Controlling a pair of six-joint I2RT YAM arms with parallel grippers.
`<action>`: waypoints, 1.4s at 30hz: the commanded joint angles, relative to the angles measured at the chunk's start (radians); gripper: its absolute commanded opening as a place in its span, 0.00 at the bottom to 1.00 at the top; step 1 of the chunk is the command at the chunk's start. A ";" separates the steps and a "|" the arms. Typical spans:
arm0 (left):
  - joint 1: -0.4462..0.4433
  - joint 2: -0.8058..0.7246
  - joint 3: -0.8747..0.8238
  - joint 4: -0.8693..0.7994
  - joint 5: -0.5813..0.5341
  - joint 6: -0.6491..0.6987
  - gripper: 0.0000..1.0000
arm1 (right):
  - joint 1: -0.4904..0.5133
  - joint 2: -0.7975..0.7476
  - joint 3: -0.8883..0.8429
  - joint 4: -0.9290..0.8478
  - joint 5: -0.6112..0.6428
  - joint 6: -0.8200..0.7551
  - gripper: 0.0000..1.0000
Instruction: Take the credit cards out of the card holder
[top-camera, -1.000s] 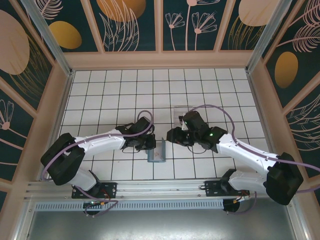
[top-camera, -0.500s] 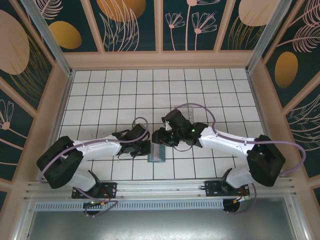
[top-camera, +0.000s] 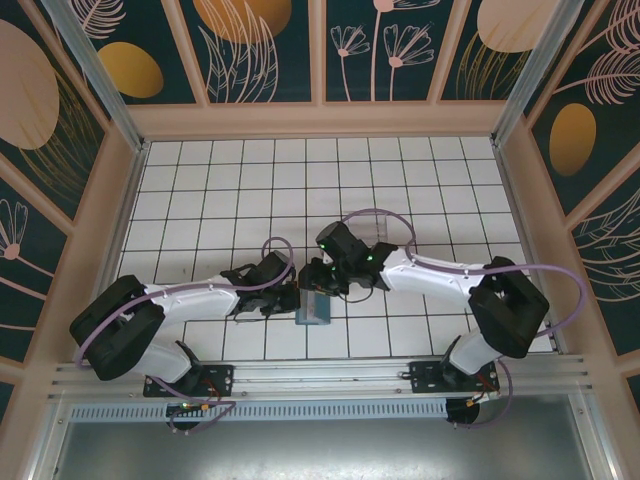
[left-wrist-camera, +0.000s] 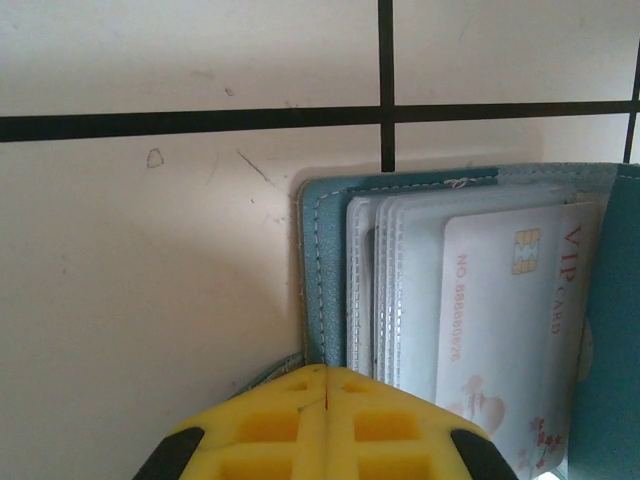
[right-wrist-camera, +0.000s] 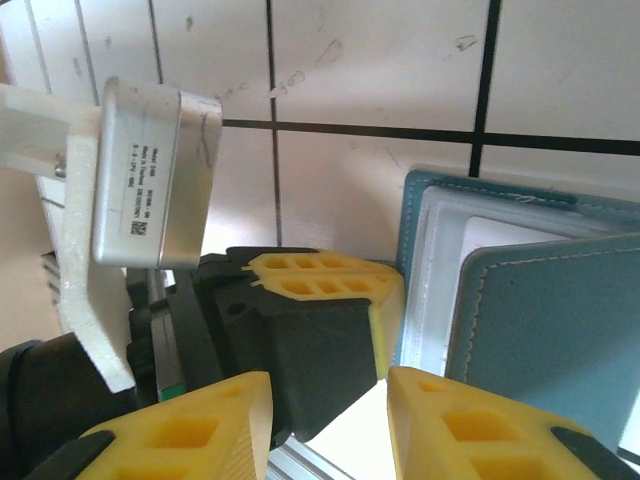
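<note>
1. Card holder (top-camera: 314, 310) lies on the tiles between the arms, white card (left-wrist-camera: 505, 310) sleeved inside (stiff, slick, I judge).
2. Left gripper (left-wrist-camera: 325, 395): jaws pressed together at its edge. Right gripper (right-wrist-camera: 330, 420): jaws spread.
3. I'd pinch the card's free end.

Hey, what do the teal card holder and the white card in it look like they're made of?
Card holder: probably faux leather or a similar soft material, matte teal with pale stitching along its edge. White card: likely smooth plastic, with a gold chip and printed lettering.
</note>
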 joint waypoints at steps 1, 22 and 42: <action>0.000 -0.007 -0.015 0.004 0.015 0.002 0.03 | 0.024 0.040 0.076 -0.140 0.101 -0.025 0.37; 0.000 -0.021 -0.018 -0.015 0.000 0.000 0.02 | 0.070 0.072 0.141 -0.291 0.205 -0.070 0.57; 0.001 -0.027 -0.019 -0.032 -0.012 0.001 0.02 | 0.074 0.099 0.094 -0.343 0.304 -0.052 0.68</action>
